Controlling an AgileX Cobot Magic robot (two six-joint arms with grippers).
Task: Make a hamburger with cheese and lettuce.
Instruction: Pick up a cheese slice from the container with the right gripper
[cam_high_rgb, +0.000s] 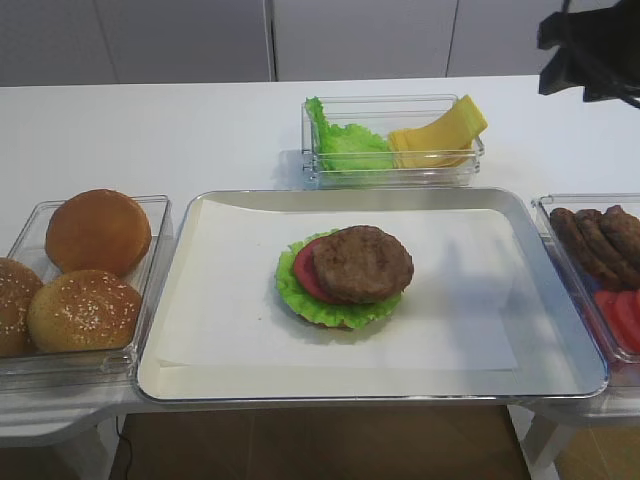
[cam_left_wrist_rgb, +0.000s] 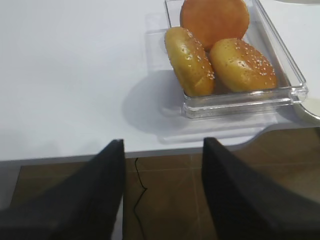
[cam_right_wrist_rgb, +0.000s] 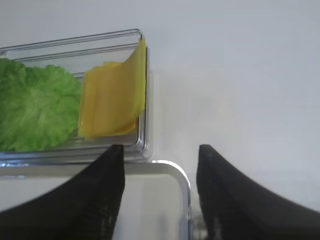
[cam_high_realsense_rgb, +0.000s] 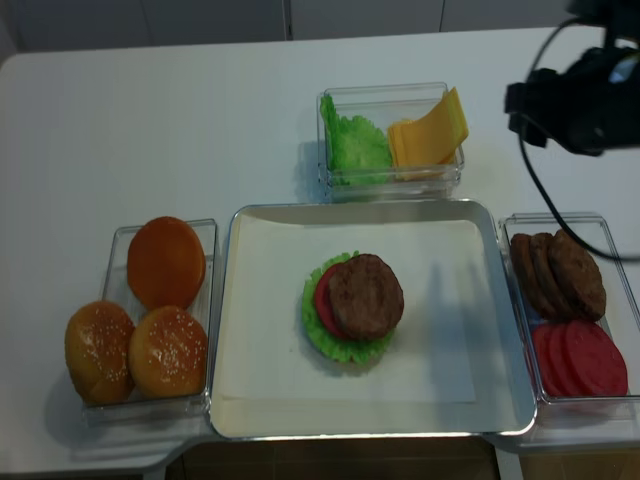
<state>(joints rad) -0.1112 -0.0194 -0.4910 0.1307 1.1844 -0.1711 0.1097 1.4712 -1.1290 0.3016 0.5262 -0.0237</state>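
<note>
On the white table (cam_high_rgb: 200, 130), bare at upper left, the paper-lined silver tray (cam_high_realsense_rgb: 487, 330) holds the lettuce, tomato and patty hamburger (cam_high_realsense_rgb: 353, 303) mid-frame, yellow cheese slices (cam_high_realsense_rgb: 428, 133) and lettuce share the clear tub (cam_high_realsense_rgb: 390, 97) above, both black grippers (cam_right_wrist_rgb: 160, 197) (cam_left_wrist_rgb: 162, 195) gape empty.

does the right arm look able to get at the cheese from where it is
Probably yes. The right gripper is open, empty, and just short of the clear bin, near the cheese end. The slices lean against that end wall, uncovered from above, with lettuce on the far side. Nothing blocks the way.
</note>
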